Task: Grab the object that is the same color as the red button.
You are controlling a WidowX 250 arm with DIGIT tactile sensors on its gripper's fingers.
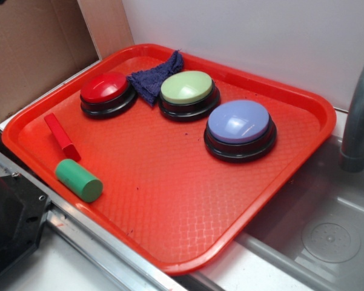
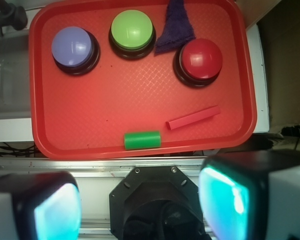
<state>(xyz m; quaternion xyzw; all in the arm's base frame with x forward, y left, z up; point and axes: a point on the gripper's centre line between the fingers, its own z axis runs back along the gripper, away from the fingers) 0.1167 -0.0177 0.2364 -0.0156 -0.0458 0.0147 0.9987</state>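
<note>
Wrist view: green cylinder just beside red block.

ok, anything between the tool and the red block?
Nothing visible. In the wrist view the open tool sits off the tray's near edge, and the red block lies flat just inside it. The green cylinder lies beside it, apart; the red button is farther back.

A: Does any lettering, label or number show on the tray or on the three buttons?

B: None. Their surfaces are plain in both views, and the cardboard behind carries no print that can be read either.
</note>
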